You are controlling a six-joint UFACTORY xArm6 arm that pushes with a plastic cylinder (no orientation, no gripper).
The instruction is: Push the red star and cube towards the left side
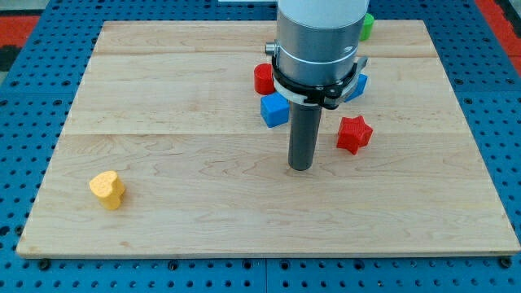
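The red star (354, 134) lies on the wooden board right of centre. The blue cube (274, 110) sits up and to the left of it, near the board's middle. My tip (301, 167) rests on the board between them, just below the blue cube and to the left of the red star, touching neither. A red round block (263, 78) stands just above the blue cube, partly hidden by the arm.
A yellow heart block (107, 190) lies near the view's bottom left. A second blue block (357, 85) peeks out right of the arm. A green block (368, 24) sits at the top edge. The board (163, 98) lies on blue pegboard.
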